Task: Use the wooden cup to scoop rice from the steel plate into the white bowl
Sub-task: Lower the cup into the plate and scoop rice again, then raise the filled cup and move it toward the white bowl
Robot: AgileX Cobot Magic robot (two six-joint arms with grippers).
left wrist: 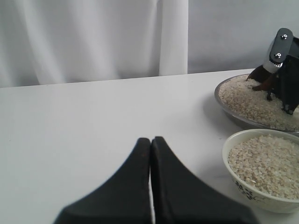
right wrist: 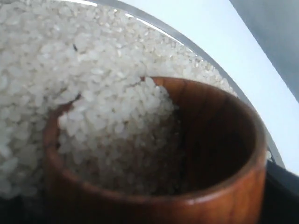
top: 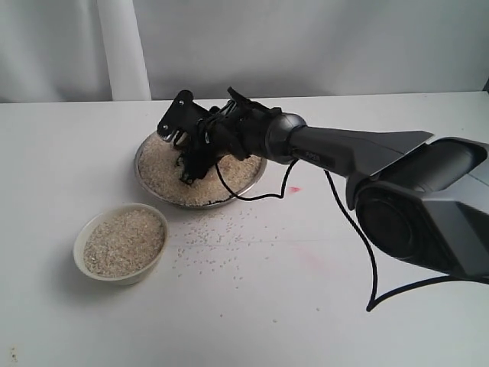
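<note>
our right gripper [top: 189, 162] is down in the plate [top: 231, 200], jaws clamped on the cup [right wrist: 219, 200]. the cup lies tipped with its mouth dug into the rice [top: 162, 162] — grains fill part of it, the rest of the inside shows bare. the left gripper [left wrist: 151, 154] hangs off to the side, fingers pressed together on nothing. the bowl [top: 82, 256] stands near the plate but apart from it, and looks close to full.

what worries us: lifted while tipped like this, the cup would shed rice on the way over — loose grains [top: 214, 243] already dot the table [top: 92, 122] between plate and bowl. pushing deeper could shove rice over the low rim or slide the plate. the round, polished cup may twist in the jaws. and a full pour could overtop the bowl.
</note>
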